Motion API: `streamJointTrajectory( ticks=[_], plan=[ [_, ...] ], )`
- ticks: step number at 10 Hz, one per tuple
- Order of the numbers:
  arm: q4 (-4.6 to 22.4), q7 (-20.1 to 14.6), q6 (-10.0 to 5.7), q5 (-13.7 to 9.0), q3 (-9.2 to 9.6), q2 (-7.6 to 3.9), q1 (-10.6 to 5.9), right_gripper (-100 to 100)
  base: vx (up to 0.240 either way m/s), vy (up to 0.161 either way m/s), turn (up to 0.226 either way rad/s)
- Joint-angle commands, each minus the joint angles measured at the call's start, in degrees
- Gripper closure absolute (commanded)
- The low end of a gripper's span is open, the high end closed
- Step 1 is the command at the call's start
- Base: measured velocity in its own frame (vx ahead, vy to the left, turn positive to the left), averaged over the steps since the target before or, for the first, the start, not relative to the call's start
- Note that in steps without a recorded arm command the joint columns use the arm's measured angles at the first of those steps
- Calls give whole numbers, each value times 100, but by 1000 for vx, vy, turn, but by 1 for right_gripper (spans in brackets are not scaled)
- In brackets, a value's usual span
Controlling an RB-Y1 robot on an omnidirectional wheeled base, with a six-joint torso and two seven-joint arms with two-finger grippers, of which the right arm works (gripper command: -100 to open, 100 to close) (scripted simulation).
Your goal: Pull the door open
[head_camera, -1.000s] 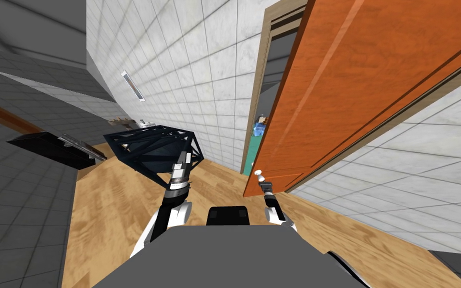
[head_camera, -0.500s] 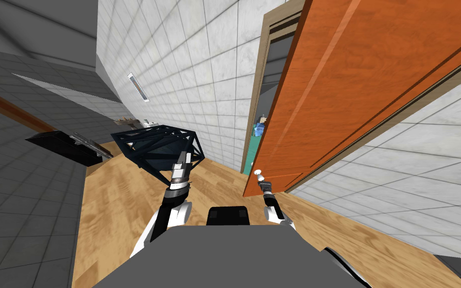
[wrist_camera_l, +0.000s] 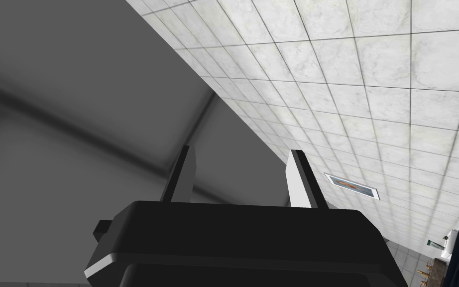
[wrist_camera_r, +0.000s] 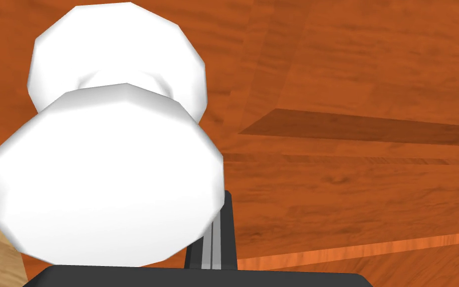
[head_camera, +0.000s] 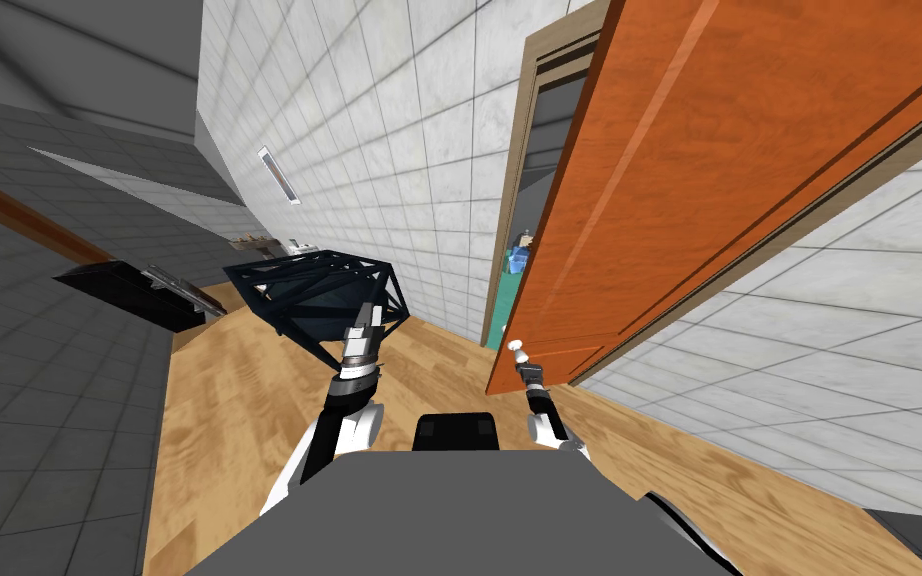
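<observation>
Tiled walls (head_camera: 399,150) are flanking the orange door (head_camera: 709,180), ajar | right gripper (head_camera: 521,358) is closed beside white knob (wrist_camera_r: 104,174) at door's free edge | left gripper (wrist_camera_l: 241,149) is idling, fingers (wrist_camera_l: 300,174) apart | pull seemingly underway; next calling for arcing backward draw.

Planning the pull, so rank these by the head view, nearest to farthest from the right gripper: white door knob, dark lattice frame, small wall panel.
1. white door knob: right beside the closed jaws of the right gripper.
2. dark lattice frame: on the floor, to the left.
3. small wall panel: on the tiled wall beyond the frame.
</observation>
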Motion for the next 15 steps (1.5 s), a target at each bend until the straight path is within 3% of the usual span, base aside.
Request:
streamJointTrajectory(
  ticks=[1,6,9,11,12,13,15],
  plan=[
    [-229,33,-10,44,87,93,-7,-100,5,10,14],
    [-250,-145,-4,-16,122,95,0,-100,-12,-8,9],
    [-296,-553,9,-154,204,100,16,-100,-33,-17,34],
    [-304,-618,12,-177,218,100,18,-100,-43,-28,29],
    [-365,-546,113,-242,81,-10,163,-100,0,-33,-32],
    [-442,-548,398,-308,24,-85,127,-100,-10,-12,-48],
    [-526,-590,702,-380,-30,-164,14,-100,-27,40,-37]
  ],
)
